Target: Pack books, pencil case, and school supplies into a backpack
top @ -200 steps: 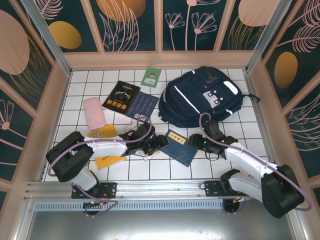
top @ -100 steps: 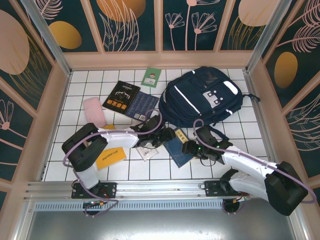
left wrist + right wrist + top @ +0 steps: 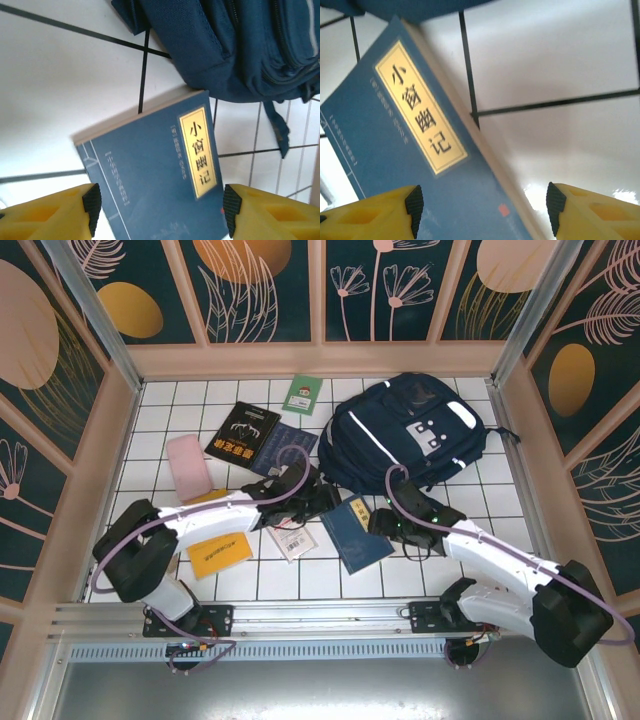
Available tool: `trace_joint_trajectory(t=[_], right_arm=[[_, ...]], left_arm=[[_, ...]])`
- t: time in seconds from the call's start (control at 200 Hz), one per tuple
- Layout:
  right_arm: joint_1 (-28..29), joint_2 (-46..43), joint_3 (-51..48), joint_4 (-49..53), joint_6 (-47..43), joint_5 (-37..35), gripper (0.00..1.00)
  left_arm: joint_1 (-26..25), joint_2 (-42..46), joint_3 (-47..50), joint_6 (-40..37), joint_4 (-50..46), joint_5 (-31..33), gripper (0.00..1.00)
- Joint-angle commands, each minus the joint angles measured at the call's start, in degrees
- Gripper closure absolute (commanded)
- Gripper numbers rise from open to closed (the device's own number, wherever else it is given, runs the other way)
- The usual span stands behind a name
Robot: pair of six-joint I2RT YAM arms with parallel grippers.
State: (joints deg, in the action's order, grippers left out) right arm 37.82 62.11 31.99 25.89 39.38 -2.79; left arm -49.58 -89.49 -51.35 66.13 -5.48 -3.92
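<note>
A navy book with a yellow title label (image 3: 355, 530) lies flat on the tiles just in front of the navy backpack (image 3: 405, 435). My left gripper (image 3: 322, 502) is open at the book's left side. In the left wrist view its fingers (image 3: 91, 207) stand on either side of the book (image 3: 160, 170), with the backpack (image 3: 240, 45) beyond. My right gripper (image 3: 385, 525) is open at the book's right edge. The right wrist view has that edge of the book (image 3: 410, 165) running between its jaws. The pink pencil case (image 3: 187, 467) lies at the left, and the white packet of school supplies (image 3: 292, 538) sits beside the left arm.
A black book (image 3: 240, 432), a second navy book (image 3: 285, 448) and a small green book (image 3: 301, 395) lie behind the left arm. The yellow-orange book (image 3: 220, 552) lies near the front left. Wooden walls (image 3: 320, 360) enclose the tiled floor.
My left gripper has swung right and back off the white packet to the navy book's left side. The right gripper has come left onto the book's right edge.
</note>
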Motion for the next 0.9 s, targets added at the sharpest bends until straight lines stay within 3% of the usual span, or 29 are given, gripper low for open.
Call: trace_joint_trajectory(t=[0.0, 0.16, 0.38, 0.53, 0.715, 0.896], right_arm=[[-2.75, 2.3, 1.86, -0.82, -6.69, 1.61, 0.33], [-5.46, 7.66, 0.98, -7.63, -10.47, 9.61, 0.44], [-5.22, 12.6, -0.86, -12.73, -10.98, 12.97, 0.5], [-3.88, 14.48, -2.23, -14.55, -9.79, 15.02, 0.54], [-0.81, 16.51, -3.1, -19.11, -6.12, 20.42, 0.67], [0.88, 17.07, -2.81, -22.34, -2.52, 23.64, 0.68]], left_arm=[[-0.85, 1.13, 4.1, 3.46, 0.8, -1.72, 0.33], [-2.5, -0.61, 7.53, 7.26, 7.39, -4.32, 0.35], [-3.24, -4.15, 10.12, 8.98, 13.35, -5.49, 0.39], [-3.33, -6.54, 10.3, 9.12, 15.0, -6.54, 0.4], [-3.35, -7.21, 10.79, 9.24, 16.23, -7.0, 0.41], [-3.4, -5.69, 11.51, 9.15, 19.06, -6.97, 0.42]])
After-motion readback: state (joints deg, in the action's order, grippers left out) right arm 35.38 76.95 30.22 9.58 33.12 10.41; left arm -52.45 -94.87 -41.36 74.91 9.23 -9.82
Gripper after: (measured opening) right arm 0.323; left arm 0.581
